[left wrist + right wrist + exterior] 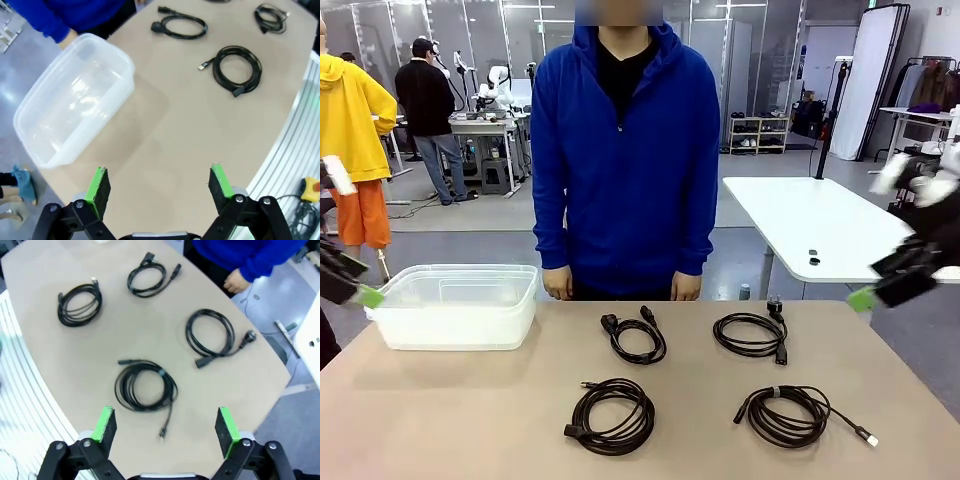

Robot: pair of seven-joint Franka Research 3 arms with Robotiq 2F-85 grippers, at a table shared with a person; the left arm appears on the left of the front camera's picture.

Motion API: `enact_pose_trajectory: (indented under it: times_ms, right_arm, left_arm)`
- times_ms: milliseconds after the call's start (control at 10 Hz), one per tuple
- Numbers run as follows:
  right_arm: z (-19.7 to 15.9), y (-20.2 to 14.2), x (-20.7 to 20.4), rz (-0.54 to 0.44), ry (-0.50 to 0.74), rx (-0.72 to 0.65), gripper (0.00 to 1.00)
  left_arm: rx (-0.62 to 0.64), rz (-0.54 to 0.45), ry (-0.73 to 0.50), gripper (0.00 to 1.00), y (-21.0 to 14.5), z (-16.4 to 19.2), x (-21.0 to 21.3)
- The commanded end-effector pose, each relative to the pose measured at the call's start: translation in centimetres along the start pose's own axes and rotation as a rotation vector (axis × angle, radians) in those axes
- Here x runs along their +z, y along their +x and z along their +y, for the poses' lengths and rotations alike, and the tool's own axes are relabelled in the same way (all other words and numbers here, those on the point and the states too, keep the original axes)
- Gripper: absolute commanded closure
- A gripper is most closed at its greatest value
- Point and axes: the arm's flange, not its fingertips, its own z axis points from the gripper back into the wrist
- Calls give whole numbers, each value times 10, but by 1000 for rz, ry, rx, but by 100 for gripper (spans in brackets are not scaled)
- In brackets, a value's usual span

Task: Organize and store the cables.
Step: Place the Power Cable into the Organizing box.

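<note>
A: Fingers (100, 186) on the left gripper (160, 187) are spread wide and empty, raised at the table (470, 400)'s left side, beside the clear bin (455, 272).
B: And the cables (635, 338)?
A: Four coils lie apart mid-table, right of the bin. Best come straight down over one coil and pinch several loops so it lifts whole.
B: Right gripper (165, 429)?
A: Also spread and empty, raised at the right side, tilted toward the coils
</note>
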Motion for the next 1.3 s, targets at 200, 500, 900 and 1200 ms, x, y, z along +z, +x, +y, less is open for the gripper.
enact_pose_trajectory:
  times_ms: [200,500,900,1200]
  right_arm:
    - [6,-89,26,-58,-18,-4,0]
    - [8,-83,17,-75,-29,-40,0]
    - [-26,-69,57,-65,-18,-31,0]
    - [-26,-69,57,-65,-18,-31,0]
  left_arm:
    - [-63,-114,17,0,-73,13,26]
    - [-20,-121,-16,0,-86,10,33]
    - [-31,-116,52,0,-65,41,52]
    - [-31,-116,52,0,-65,41,52]
